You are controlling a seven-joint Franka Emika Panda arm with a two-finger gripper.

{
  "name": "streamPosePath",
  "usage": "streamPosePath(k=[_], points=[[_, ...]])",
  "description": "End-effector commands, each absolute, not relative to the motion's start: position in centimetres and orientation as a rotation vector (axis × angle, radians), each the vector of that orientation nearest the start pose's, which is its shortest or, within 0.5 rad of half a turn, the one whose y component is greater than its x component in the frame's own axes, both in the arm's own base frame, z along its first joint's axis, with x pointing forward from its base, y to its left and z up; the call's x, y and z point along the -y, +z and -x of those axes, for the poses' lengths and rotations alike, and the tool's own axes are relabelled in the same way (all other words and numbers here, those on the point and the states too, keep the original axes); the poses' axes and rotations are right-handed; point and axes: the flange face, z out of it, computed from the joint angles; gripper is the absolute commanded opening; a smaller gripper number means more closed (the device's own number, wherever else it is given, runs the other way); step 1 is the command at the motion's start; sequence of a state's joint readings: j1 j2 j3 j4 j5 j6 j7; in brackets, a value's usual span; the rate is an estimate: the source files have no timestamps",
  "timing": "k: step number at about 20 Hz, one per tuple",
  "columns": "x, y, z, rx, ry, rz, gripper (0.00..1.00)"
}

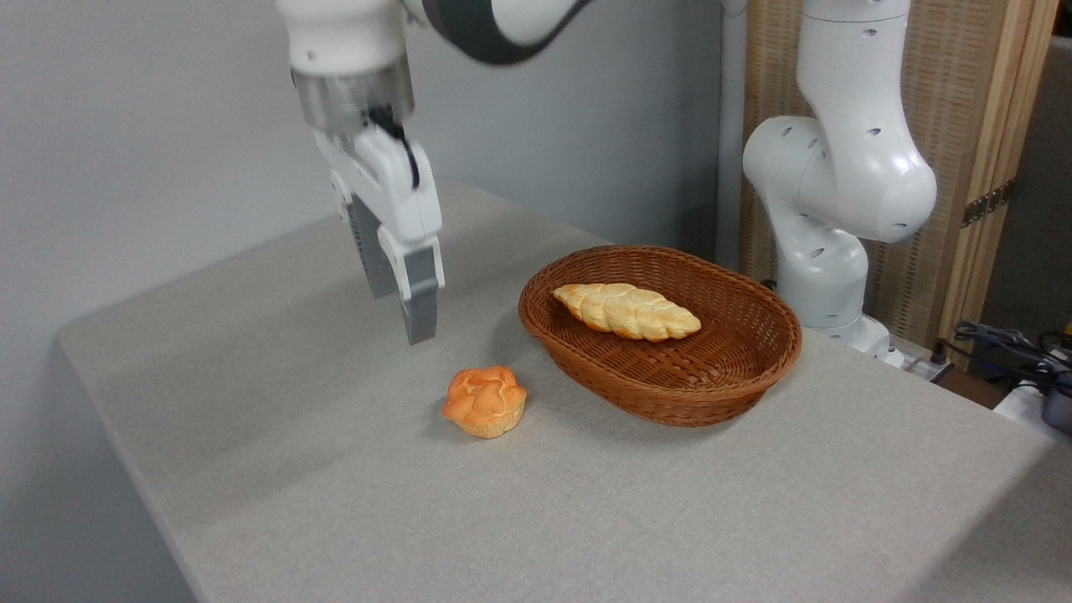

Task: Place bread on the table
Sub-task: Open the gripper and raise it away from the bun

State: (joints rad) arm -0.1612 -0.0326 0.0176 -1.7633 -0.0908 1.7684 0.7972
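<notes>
The bread [485,402], a small orange-brown knotted bun, rests upright on the light grey table [335,486], just left of the basket. My gripper [402,316] hangs above and to the left of the bun, clear of it. It is open, pointing down, and its grey fingers hold nothing.
A brown oval wicker basket [662,410] stands right of the bun with a pale-yellow braided loaf [626,311] inside. The arm's white base [837,209] rises at the table's back right. Cables [1005,343] lie off the right edge. The table's left edge runs near a grey wall.
</notes>
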Motion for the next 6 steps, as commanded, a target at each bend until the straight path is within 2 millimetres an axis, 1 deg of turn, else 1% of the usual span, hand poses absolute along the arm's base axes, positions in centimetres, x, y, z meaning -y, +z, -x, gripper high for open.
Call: streamPosePath(k=[1,3,6], points=[[6.96,57.72,-55.17,-1.343,-0.013,2.868,1.0],[6.81,57.37,-54.88,-1.336,0.037,2.879,1.0],[6.08,57.43,-55.05,-1.299,0.02,2.904,1.0]])
